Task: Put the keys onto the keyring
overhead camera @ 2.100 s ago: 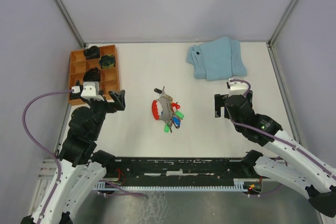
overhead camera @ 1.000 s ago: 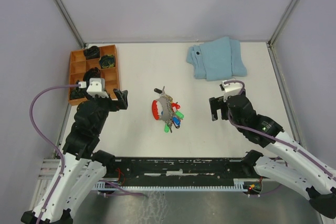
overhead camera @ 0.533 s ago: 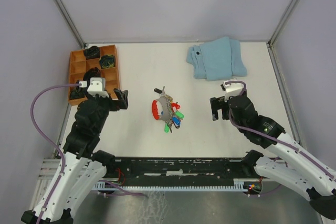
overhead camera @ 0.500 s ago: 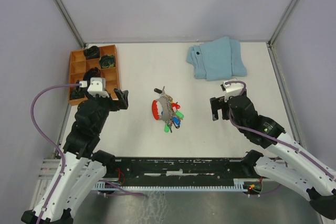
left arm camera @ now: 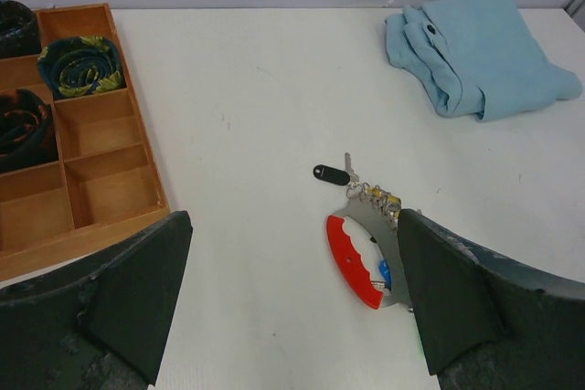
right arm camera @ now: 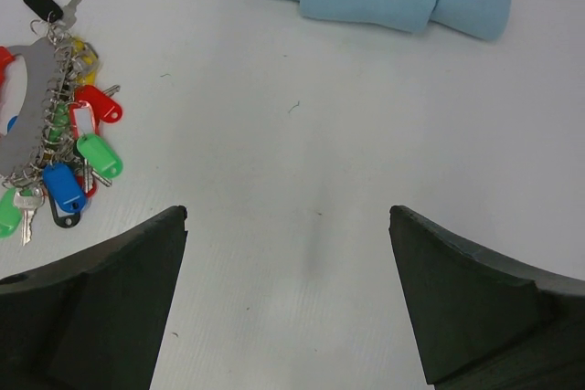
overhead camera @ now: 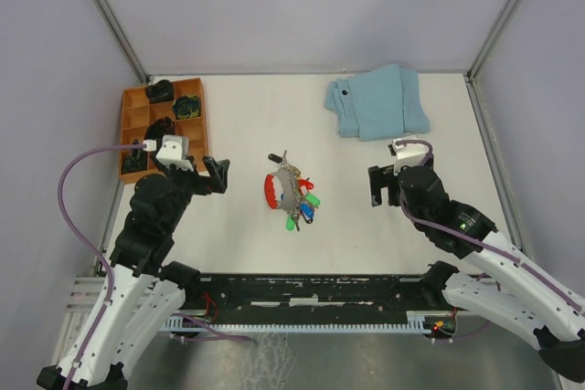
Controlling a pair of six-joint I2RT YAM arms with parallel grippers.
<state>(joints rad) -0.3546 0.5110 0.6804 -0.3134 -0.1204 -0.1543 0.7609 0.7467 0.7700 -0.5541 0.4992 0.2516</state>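
The keyring [overhead camera: 272,191], a curved red-and-grey loop, lies mid-table with the keys [overhead camera: 304,205] bunched along its right side, their heads blue, green, yellow and red. A black-headed key [left arm camera: 329,173] sticks out at its far end. My left gripper [overhead camera: 212,173] is open and empty, left of the bunch. In the left wrist view the keyring [left arm camera: 352,258] lies between the open fingers [left arm camera: 137,289], close to the right one, which hides most keys. My right gripper [overhead camera: 388,184] is open and empty, right of the bunch. In the right wrist view the keys [right arm camera: 82,148] lie at far left.
A wooden compartment tray [overhead camera: 194,139] stands at the left edge, holding dark black-green lumps [overhead camera: 187,109]; it also shows in the left wrist view [left arm camera: 105,189]. A folded light-blue cloth [overhead camera: 377,102] lies at the back right. Walls enclose the table.
My left gripper has edged right, toward the keyring. My right gripper moved slightly left and back again. The keys and keyring have not moved.
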